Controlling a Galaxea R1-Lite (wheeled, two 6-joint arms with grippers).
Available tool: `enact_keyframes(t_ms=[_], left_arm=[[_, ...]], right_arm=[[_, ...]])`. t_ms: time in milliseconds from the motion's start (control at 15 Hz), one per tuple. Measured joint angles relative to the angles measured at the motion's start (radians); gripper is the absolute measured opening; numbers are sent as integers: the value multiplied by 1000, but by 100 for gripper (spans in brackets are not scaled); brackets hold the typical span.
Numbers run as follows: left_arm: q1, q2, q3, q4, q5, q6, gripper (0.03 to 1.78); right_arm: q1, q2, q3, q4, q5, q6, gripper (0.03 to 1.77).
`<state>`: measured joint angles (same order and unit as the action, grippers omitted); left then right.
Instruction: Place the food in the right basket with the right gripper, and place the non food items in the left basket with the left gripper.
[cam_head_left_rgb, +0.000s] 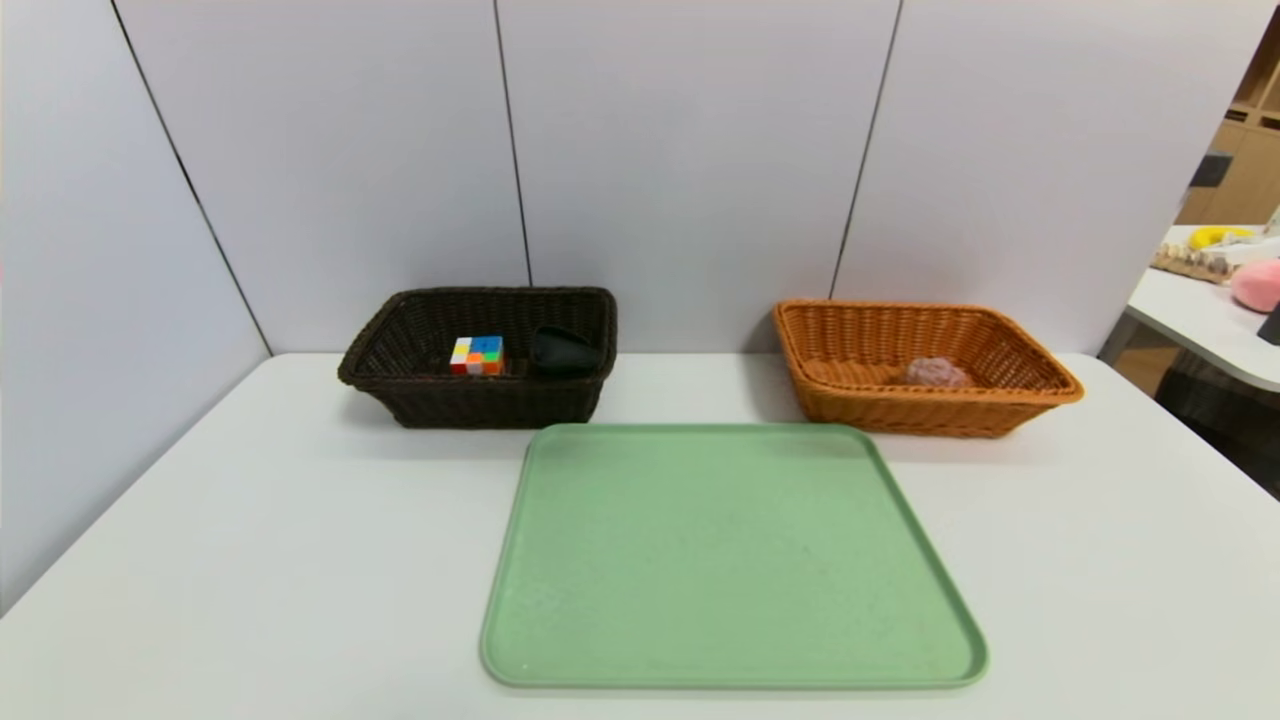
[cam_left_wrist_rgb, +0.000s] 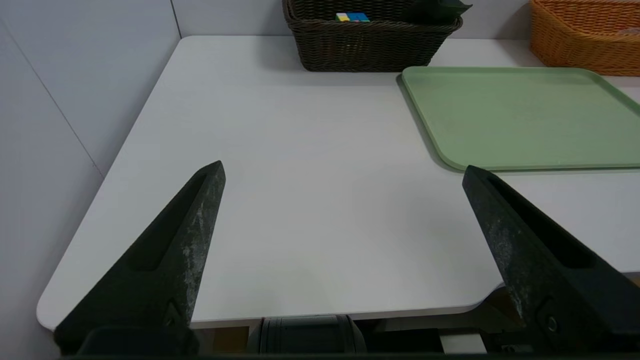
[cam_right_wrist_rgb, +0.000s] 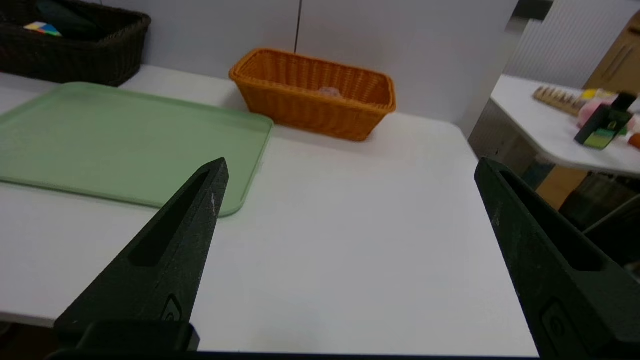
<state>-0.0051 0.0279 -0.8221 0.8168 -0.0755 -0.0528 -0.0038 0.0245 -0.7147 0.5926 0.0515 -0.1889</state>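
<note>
A round bun with a pinkish dusted top (cam_head_left_rgb: 936, 373) lies inside the orange-tan right basket (cam_head_left_rgb: 1040, 392), at the table's back right. The dark brown left basket (cam_head_left_rgb: 400, 385) at the back left holds a multicoloured puzzle cube (cam_head_left_rgb: 477, 355) and a black glasses case (cam_head_left_rgb: 563, 351). No duck shows. Neither arm appears in the head view. My left gripper (cam_left_wrist_rgb: 343, 170) hangs open over the table's near left corner, nothing between its fingers. My right gripper (cam_right_wrist_rgb: 351, 165) hangs open over the near right part of the table, also holding nothing. The bun (cam_right_wrist_rgb: 329, 92) shows faintly in the right wrist view.
A bare green tray (cam_head_left_rgb: 560, 640) lies in the middle of the white table (cam_head_left_rgb: 250, 520), in front of both baskets. Grey wall panels close off the back and left. A second table (cam_head_left_rgb: 1200, 320) with toys stands off to the right.
</note>
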Motion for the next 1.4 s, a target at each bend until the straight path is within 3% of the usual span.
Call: enact_keyframes(t_ms=[333, 467, 667, 800, 1067, 1200, 1400], left_arm=[[0, -27, 126, -64, -6, 54, 169], [0, -29, 217, -192, -5, 67, 169], [0, -30, 409, -493, -5, 86, 169], [1, -30, 561, -714, -8, 106, 169], [0, -30, 797, -1148, -28, 134, 169], [0, -29, 816, -1104, -10, 138, 169], [0, -28, 819, -846, 48, 132, 169]], right_arm=[[-1, -24, 190, -287, -4, -19, 170], [-1, -25, 335, -452, -7, -40, 170], [0, -25, 601, -761, -6, -106, 170], [0, -25, 685, -902, -5, -136, 170], [-1, -25, 713, -772, -8, -133, 170], [-1, -25, 714, -652, 2, -103, 170], [0, -25, 714, -597, 8, -12, 170]])
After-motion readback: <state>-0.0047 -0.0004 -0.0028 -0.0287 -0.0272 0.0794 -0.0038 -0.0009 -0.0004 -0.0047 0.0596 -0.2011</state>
